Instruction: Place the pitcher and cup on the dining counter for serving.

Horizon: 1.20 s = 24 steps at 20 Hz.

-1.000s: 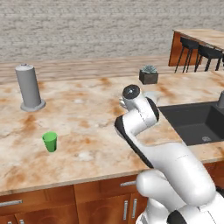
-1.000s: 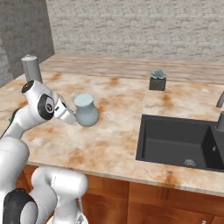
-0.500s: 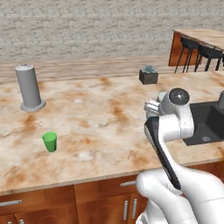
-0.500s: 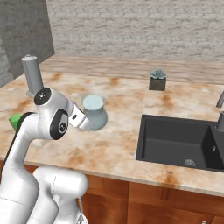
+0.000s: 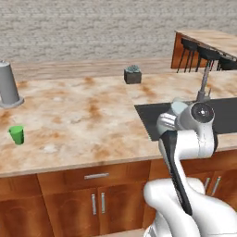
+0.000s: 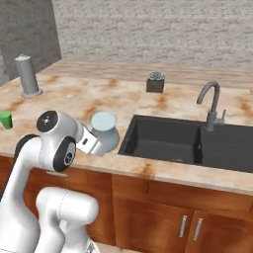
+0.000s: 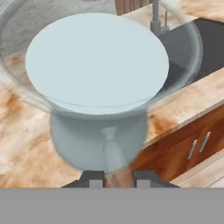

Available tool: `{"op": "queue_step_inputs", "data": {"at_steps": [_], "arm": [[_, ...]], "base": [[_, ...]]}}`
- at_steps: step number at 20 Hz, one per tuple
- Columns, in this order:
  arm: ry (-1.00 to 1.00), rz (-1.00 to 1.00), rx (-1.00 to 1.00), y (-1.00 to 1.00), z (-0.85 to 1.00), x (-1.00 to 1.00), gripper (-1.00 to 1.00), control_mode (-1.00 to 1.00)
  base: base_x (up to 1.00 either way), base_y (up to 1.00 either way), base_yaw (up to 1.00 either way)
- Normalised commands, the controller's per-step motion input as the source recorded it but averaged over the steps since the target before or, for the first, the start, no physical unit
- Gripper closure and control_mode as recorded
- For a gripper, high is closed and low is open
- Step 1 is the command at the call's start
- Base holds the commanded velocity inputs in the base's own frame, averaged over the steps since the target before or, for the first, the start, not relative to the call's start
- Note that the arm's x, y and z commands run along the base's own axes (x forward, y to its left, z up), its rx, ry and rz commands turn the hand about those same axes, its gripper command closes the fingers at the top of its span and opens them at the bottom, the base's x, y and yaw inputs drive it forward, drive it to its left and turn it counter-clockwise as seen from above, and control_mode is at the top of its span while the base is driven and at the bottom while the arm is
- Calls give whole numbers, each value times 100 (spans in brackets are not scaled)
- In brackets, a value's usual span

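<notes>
So the whole base has rolled right along the counter [image 6: 163, 101]: the sink [image 6: 188, 141] and faucet [image 6: 211, 106] are now farther into view, right of center, when a second ago they were off at the right edge. The cup [image 5: 17, 134] and grey cylinder [image 5: 9, 84] only slid left in frame, that's the camera moving. The arm swung right too, and the gripper [image 7: 114, 177] carried the pitcher [image 6: 105, 132] from mid-counter to just beside the sink's near-left corner, above the counter's front edge
</notes>
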Motion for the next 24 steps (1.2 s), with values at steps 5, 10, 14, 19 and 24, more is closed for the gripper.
{"op": "queue_step_inputs", "data": {"at_steps": [5, 10, 14, 19, 24], "arm": [[0, 0, 0, 0, 0, 0, 100, 100], [0, 0, 0, 0, 0, 0, 100, 100], [0, 0, 0, 0, 0, 0, 100, 100], [0, 0, 0, 0, 0, 0, 100, 100], [0, 0, 0, 0, 0, 0, 100, 100]], "base": [[-7, -100, -11], [-29, -100, -22], [-37, -100, -28], [-30, -100, -29], [-4, -100, -26]]}}
